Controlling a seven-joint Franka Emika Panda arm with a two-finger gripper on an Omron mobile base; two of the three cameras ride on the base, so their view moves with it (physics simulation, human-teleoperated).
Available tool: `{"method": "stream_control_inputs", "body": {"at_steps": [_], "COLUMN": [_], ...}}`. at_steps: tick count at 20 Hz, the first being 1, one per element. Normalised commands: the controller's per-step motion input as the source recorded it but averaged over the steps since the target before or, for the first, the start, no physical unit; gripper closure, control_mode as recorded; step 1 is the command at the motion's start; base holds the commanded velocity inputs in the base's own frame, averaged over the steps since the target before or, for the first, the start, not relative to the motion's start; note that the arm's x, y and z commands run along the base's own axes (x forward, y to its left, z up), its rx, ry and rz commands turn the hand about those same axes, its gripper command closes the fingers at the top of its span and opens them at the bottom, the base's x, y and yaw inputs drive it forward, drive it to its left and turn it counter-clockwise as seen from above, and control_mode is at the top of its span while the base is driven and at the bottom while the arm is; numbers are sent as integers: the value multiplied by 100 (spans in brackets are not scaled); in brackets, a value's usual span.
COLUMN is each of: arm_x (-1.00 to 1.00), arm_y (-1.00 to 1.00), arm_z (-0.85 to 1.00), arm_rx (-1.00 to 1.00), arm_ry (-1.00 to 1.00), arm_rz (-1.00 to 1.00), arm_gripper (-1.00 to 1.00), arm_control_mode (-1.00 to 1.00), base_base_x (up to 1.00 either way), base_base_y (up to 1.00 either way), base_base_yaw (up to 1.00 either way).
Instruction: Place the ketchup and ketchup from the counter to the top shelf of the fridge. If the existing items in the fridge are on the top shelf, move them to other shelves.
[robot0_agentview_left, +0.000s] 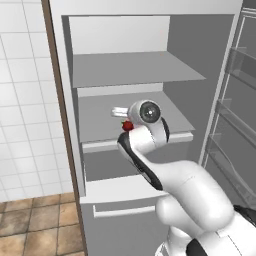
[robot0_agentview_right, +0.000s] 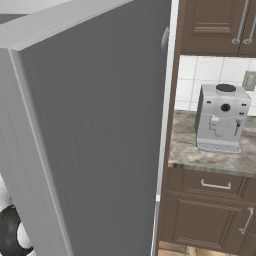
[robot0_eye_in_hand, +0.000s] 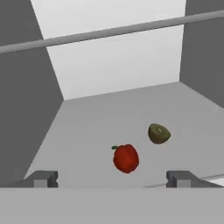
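The fridge (robot0_agentview_left: 65, 100) stands open. My gripper (robot0_agentview_left: 121, 118) reaches in over the shelf (robot0_agentview_left: 100, 120) just below the top shelf (robot0_agentview_left: 135, 70), which is bare. In the hand view the gripper (robot0_eye_in_hand: 113, 179) is open, its fingertips (robot0_eye_in_hand: 41, 178) wide apart. A small red fruit (robot0_eye_in_hand: 126, 158) with a green stem lies on the grey slab just ahead, between the fingers and touching neither. The same red fruit (robot0_agentview_left: 128, 125) peeks out beside the hand. An olive-brown oval fruit (robot0_eye_in_hand: 159, 133) rests a little farther in, to the right. The ketchup bottles are out of view. The counter (robot0_agentview_right: 200, 155) is right of the fridge.
The open fridge door (robot0_agentview_left: 235, 100) with its rails stands at the right. A grey fridge panel (robot0_agentview_right: 90, 140) blocks the left of the right base view. A silver coffee machine (robot0_agentview_right: 221, 118) stands on the counter above dark brown drawers (robot0_agentview_right: 215, 185). White wall tiles (robot0_agentview_left: 25, 100) are left of the fridge.
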Motion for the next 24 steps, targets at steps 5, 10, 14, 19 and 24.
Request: {"method": "stream_control_inputs", "body": {"at_steps": [5,10,14,19,24], "arm_x": [-100,-100,-100,-100,-95], "arm_y": [0,0,0,-13,-16], "arm_z": [73,31,14,15,5], "arm_rx": [6,1,0,0,0], "arm_ry": [15,20,23,12,2], "arm_rz": [0,0,-1,-11,-3], "arm_gripper": [-100,-100,-100,-100,-100], "arm_control_mode": [-100,-100,-100,-100,-100], "base_base_x": [0,0,0,0,0], "base_base_y": [0,0,0,0,0], "base_base_yaw": [0,0,0,0,0]}}
